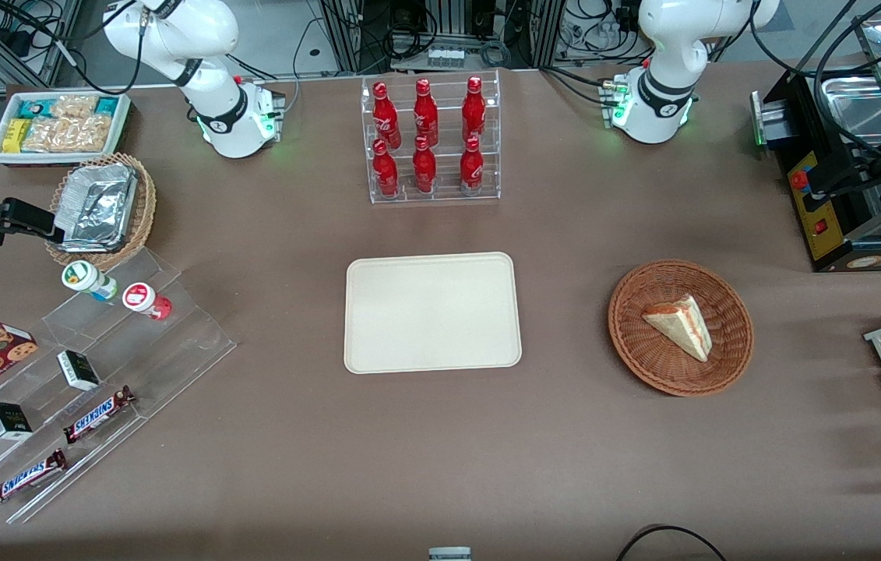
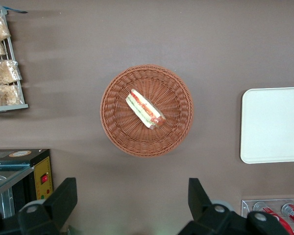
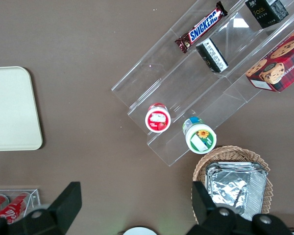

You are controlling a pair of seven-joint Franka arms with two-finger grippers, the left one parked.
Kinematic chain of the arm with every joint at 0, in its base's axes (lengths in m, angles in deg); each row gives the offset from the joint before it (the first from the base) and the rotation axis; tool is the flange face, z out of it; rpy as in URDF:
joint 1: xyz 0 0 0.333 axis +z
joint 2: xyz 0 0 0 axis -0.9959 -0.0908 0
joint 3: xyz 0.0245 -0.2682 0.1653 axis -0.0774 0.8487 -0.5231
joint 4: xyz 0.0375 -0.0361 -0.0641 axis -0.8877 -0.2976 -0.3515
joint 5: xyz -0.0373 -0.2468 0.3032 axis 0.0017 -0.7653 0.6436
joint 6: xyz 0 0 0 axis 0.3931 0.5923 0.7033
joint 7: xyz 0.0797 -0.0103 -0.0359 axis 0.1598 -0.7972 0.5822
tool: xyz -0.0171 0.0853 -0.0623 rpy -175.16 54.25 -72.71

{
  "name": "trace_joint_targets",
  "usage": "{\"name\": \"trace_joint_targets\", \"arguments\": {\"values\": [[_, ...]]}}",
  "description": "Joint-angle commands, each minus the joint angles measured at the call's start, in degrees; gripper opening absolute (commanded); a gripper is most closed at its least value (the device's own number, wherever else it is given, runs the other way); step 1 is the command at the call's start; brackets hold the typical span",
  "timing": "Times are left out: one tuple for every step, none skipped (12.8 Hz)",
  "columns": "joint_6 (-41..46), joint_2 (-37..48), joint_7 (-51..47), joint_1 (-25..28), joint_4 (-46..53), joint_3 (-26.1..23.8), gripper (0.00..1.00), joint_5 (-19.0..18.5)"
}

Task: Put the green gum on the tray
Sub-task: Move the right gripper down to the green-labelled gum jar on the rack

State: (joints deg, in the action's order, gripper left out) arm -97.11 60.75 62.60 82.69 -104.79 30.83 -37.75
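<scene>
Gripper (image 3: 132,215) above stepped rack, jaws apart, empty. Descend on green gum (image 3: 200,135), avoiding red bottle (image 3: 158,118) beside; tray (image 1: 432,312) bare.

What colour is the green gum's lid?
Green rim, white top with a small sunflower print, on the green gum; the right wrist view shows it best, claw open above.

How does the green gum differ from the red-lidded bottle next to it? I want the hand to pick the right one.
The green gum has a green-and-white lid with a flower picture; the red bottle has a red-rimmed lid. The green gum sits on the higher step of the clear stand, the red bottle one step lower. Both are small cylinders. The hand, open, hangs above them.
</scene>
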Motion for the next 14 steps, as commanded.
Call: {"name": "trace_joint_targets", "arguments": {"values": [[1.9, -0.8, -0.1, -0.3, 1.5, 0.0, 1.0, -0.5], [1.7, -1.3, 0.1, -0.4, 1.0, 0.2, 1.0, -0.5], [1.3, -2.0, 0.2, -0.4, 0.3, 0.6, 1.0, -0.5], [0.6, -2.9, 1.5, -0.4, -1.1, 0.6, 1.0, -0.5], [-1.4, -3.2, 4.3, -0.5, -3.3, 0.6, 1.0, -0.5], [-6.0, -2.6, 7.3, -1.9, -7.5, 0.7, 1.0, -0.5], [-10.7, -1.5, 12.8, -3.2, -11.7, 0.7, 1.0, -0.5], [-15.0, -0.6, 21.7, -4.0, -15.5, 1.4, 1.0, -0.5], [-19.4, 0.3, 28.1, -4.3, -18.8, 2.7, 1.0, -0.5], [-24.7, 1.6, 33.2, -4.3, -22.7, 4.1, 1.0, -0.5], [-28.9, 3.1, 37.5, -4.3, -26.3, 5.0, 1.0, -0.2], [-33.3, 4.7, 40.5, -4.3, -30.3, 5.6, 1.0, -0.1], [-35.7, 6.0, 41.7, -4.3, -33.1, 6.0, 1.0, -0.1], [-36.4, 6.6, 41.8, -4.3, -34.5, 6.1, 1.0, 0.0]]}}
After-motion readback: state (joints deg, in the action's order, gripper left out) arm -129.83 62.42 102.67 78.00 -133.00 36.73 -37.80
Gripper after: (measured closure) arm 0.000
